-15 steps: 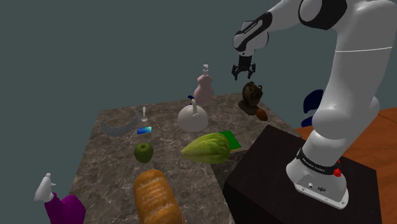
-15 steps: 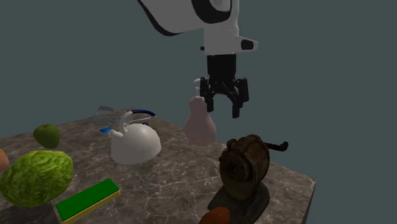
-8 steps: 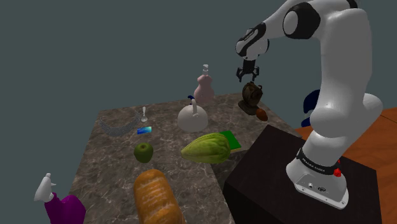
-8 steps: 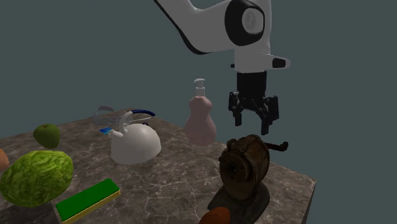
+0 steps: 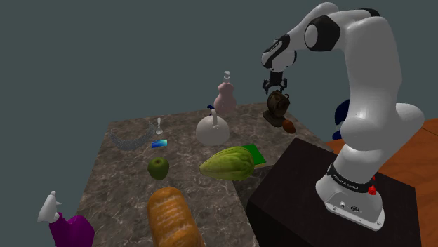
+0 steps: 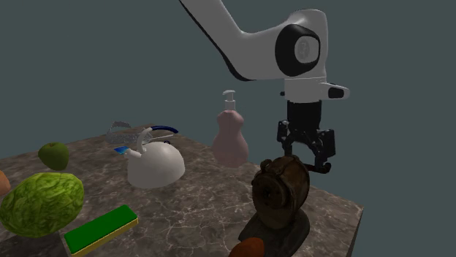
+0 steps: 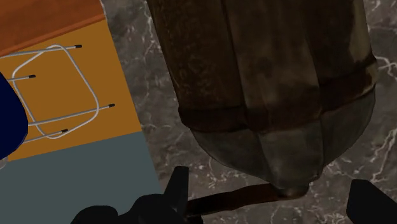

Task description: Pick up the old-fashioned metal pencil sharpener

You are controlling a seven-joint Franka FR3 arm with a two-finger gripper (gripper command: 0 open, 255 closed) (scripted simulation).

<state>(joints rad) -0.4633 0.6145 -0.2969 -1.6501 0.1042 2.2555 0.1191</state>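
A dark, pale-veined stone table (image 5: pixel 119 175) stands before a plain grey-blue backdrop, with an orange wooden floor (image 5: pixel 421 151) past its edge. The pencil sharpener (image 5: pixel 277 105) sits at the table's far corner, close to my stand (image 5: pixel 295 182).

A small reddish-brown lump (image 5: pixel 288 127) lies right at the sharpener's foot. To the shoulder view's left of the sharpener stands a pink soap bottle (image 5: pixel 225 98). A white kettle (image 5: pixel 213 129) is left of it too, nearer the camera. A green cabbage (image 5: pixel 229 163) with a flat green block (image 5: pixel 255 154) beside it lies well in front of the sharpener. An apple (image 5: pixel 158 167) and a loaf of bread (image 5: pixel 172 216) lie farther off still. All but the lump stand well apart from the sharpener.

The sharpener is dark brown and dull, a rounded drum upright on a flat base, with a thin crank (image 7: pixel 235 197) near its top. My claw (image 6: pixel 305 152) hangs right at that top. Its fingers (image 7: pixel 175 191) are spread wide either side of the drum's rounded end and grip nothing.
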